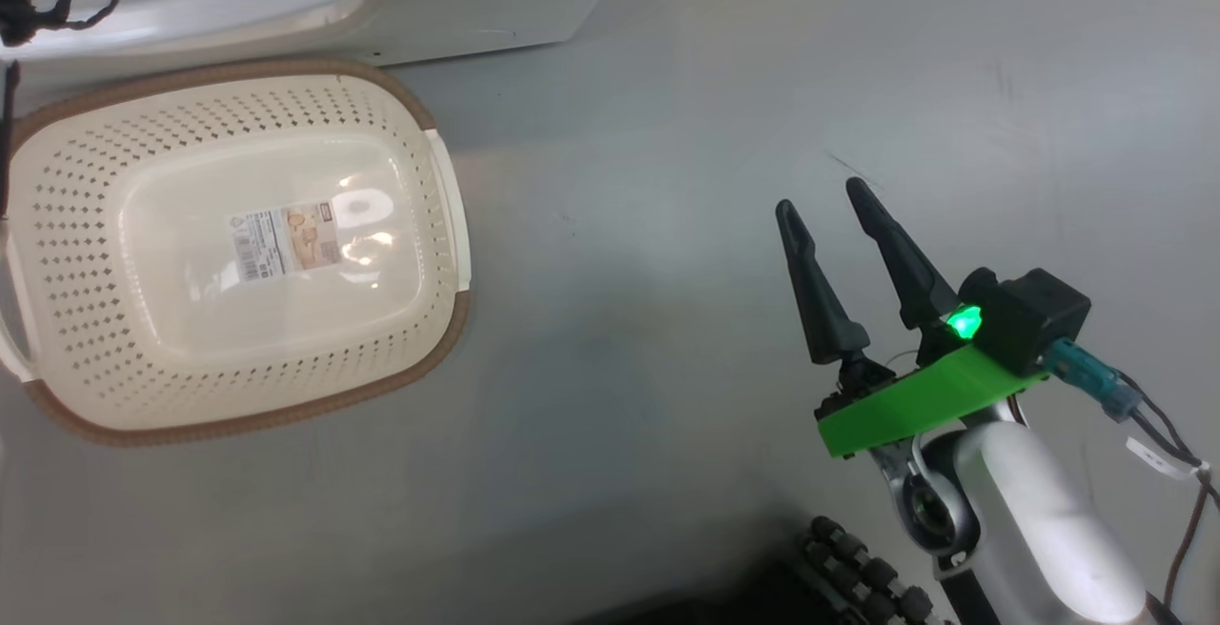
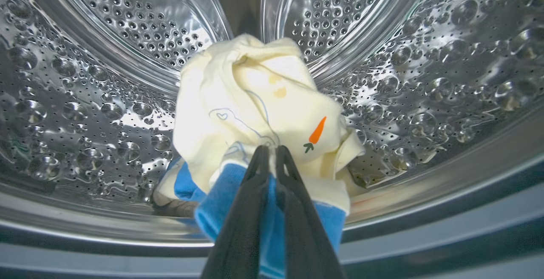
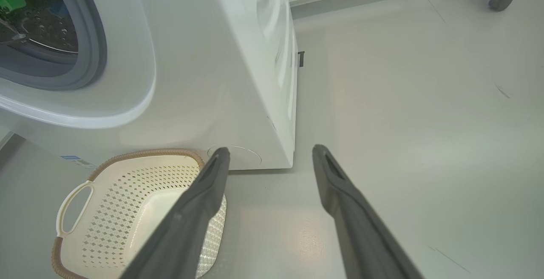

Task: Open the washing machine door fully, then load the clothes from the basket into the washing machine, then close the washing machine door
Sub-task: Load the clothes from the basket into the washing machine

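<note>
Clothes in the drum, not yet released

Your left gripper is clamped shut on the clothes, held inside the drum; the basket lies empty. Your right gripper hangs spread, empty. Pull back before letting go and the blue hem may drag out over the lip.
</note>
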{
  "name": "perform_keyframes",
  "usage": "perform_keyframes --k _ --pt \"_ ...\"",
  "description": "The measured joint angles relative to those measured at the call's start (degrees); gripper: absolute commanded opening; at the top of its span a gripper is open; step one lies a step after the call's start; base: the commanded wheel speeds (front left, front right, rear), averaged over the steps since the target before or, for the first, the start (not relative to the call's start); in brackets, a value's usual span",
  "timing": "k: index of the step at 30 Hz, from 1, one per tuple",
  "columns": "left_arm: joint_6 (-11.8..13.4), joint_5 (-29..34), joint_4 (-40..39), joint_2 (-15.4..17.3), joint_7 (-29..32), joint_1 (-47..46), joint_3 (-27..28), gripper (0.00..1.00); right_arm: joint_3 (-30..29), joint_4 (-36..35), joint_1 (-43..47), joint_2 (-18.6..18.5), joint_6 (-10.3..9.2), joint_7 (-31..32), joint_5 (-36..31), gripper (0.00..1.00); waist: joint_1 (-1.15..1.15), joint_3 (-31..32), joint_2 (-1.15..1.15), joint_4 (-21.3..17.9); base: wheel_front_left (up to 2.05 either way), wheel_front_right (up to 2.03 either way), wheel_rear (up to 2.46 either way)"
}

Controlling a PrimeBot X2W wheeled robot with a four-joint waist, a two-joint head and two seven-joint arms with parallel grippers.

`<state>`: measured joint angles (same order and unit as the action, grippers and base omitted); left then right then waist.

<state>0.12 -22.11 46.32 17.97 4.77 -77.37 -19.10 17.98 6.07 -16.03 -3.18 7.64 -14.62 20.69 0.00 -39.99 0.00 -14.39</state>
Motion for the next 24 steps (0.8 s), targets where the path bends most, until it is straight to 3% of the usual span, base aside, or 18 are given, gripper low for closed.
perform_keyframes --k 24 --pt "-2.67 0.92 5.61 2.42 3.53 -11.82 -2.52 0.00 2.14 -0.23 -0.83 0.13 0.00 0.00 0.59 1.00 0.00 -6.92 0.00 -1.10 0.00 0.00 0.00"
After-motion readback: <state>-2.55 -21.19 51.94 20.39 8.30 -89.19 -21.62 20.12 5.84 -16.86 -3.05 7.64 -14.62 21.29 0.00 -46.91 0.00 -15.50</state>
